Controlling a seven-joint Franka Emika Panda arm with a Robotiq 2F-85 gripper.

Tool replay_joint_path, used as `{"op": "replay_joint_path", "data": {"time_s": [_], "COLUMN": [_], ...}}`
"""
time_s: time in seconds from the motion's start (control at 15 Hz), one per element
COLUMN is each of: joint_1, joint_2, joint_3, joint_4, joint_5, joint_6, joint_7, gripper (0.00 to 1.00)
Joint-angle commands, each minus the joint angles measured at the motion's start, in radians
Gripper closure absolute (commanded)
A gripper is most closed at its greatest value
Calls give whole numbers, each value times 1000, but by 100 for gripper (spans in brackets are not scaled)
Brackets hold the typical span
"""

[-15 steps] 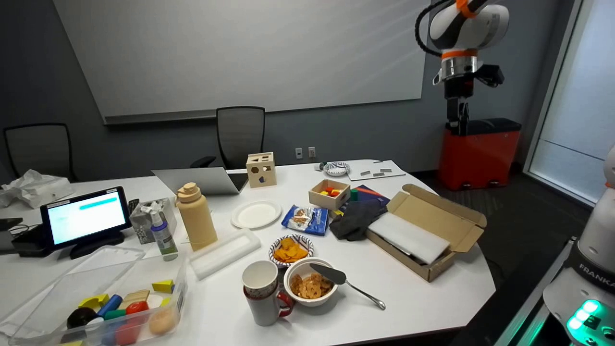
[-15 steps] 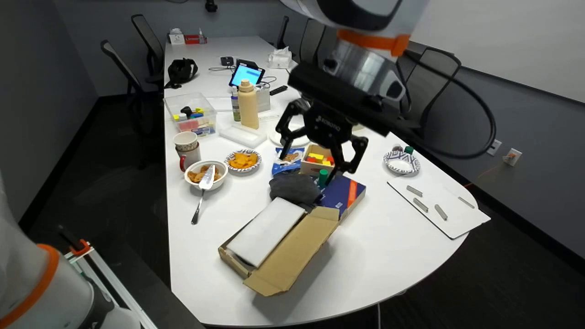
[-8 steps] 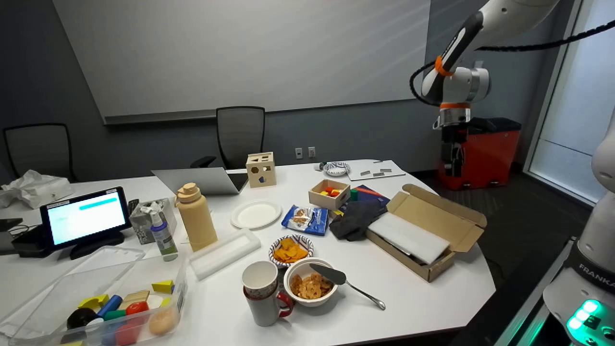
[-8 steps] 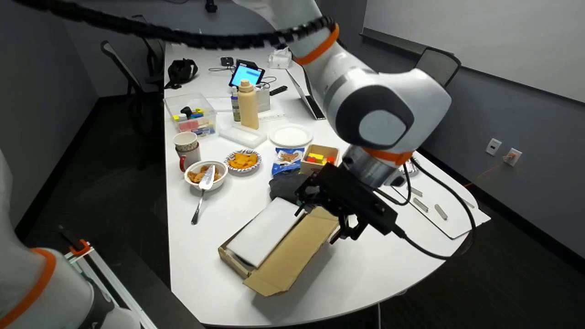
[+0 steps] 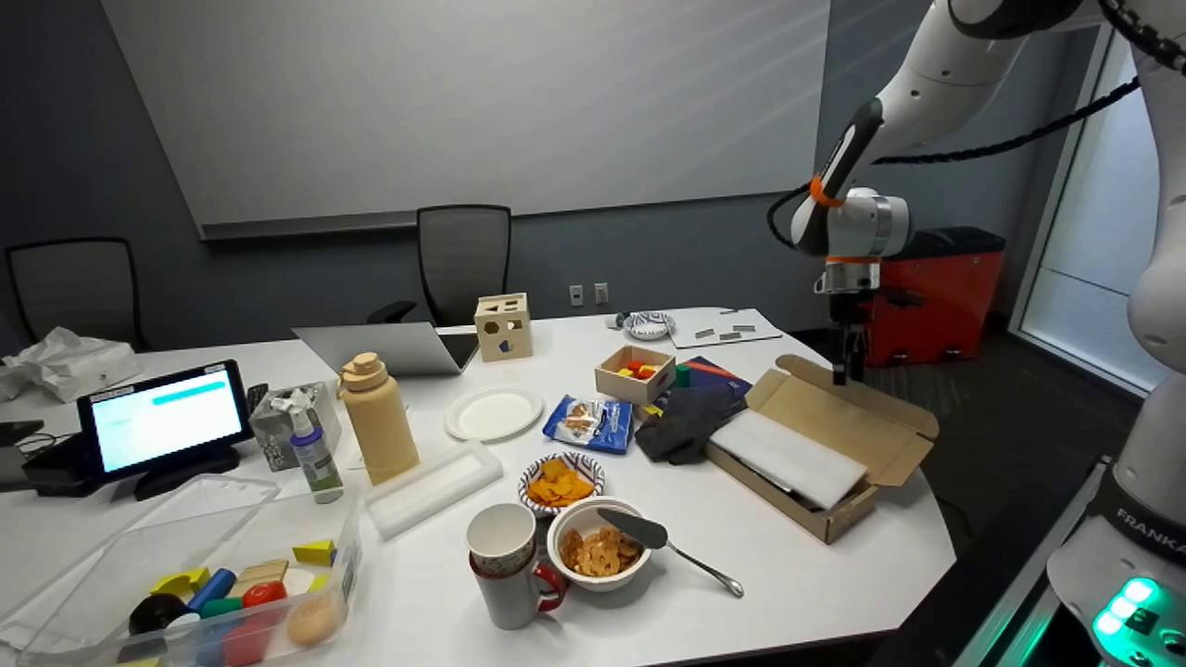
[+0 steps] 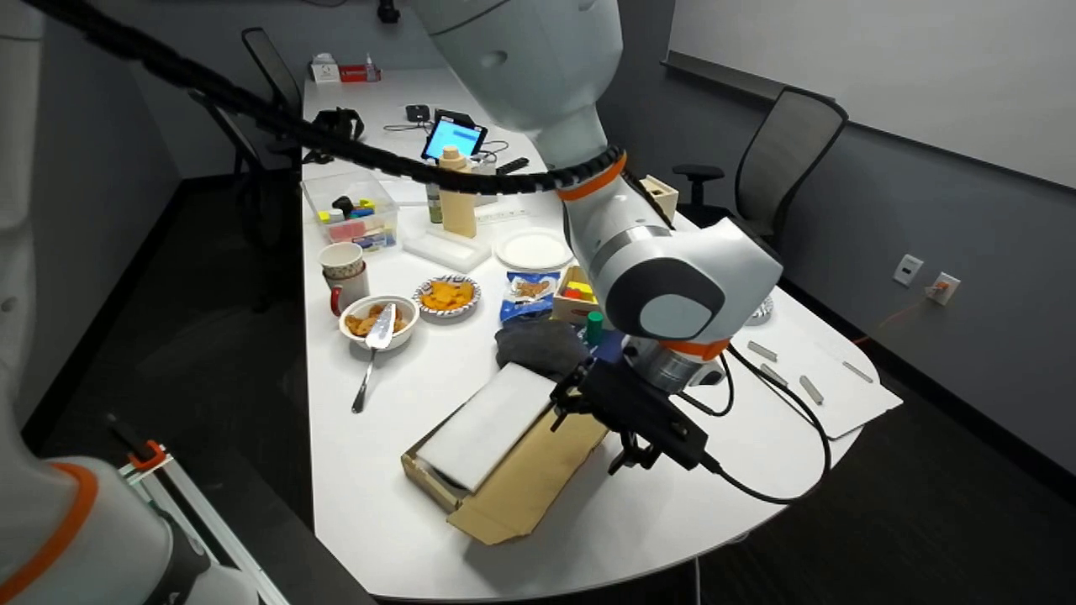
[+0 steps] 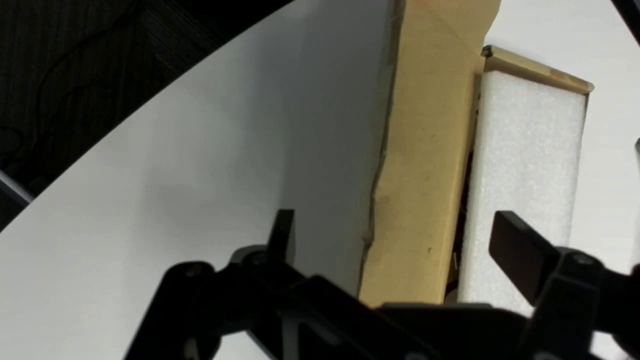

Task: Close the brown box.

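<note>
The brown box (image 5: 774, 505) lies on the table with its tan lid flap (image 5: 834, 417) folded open and leaning outward. It also shows in an exterior view (image 6: 530, 483) and in the wrist view (image 7: 420, 165). A white foam slab (image 5: 788, 454) lies inside it. My gripper (image 5: 847, 372) is open and empty over the lid's end near the dark cloth. In the wrist view my gripper (image 7: 395, 220) has one finger past the lid's outer edge and one over the foam slab (image 7: 530, 150). No contact with the lid is visible. My gripper (image 6: 588, 445) partly hides the lid's end.
A dark cloth (image 6: 542, 346) and a dark blue box (image 5: 718, 378) adjoin the brown box's end. A wooden tray of blocks (image 5: 635, 375), a snack bag (image 5: 588, 424) and a white bowl with a server across it (image 6: 380, 323) stand nearby. The table's curved edge (image 7: 165, 92) runs beyond the lid.
My gripper has come down from high above the table to the lid, and has shifted toward the box in the last half second. It stays open. The box and lid have not moved.
</note>
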State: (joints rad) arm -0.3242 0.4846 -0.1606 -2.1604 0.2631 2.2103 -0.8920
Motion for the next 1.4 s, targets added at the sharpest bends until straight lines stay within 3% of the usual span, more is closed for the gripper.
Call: {"op": "replay_joint_path", "data": {"time_s": [0.0, 0.13, 0.2, 0.33, 0.87, 1.07, 1.33], "joint_1": [-38, -46, -49, -56, -58, -31, 21], "joint_2": [62, 77, 81, 90, 62, 29, -36], "joint_3": [45, 58, 64, 74, 96, 91, 80], "joint_4": [45, 49, 49, 54, 29, -15, -101], "joint_5": [6, 4, 3, 4, -3, -28, -88], "joint_6": [25, 28, 29, 26, 32, 84, 164], "joint_7": [1, 4, 4, 2, -9, 12, 57], "gripper": [0, 0, 25, 33, 96, 100, 98]}}
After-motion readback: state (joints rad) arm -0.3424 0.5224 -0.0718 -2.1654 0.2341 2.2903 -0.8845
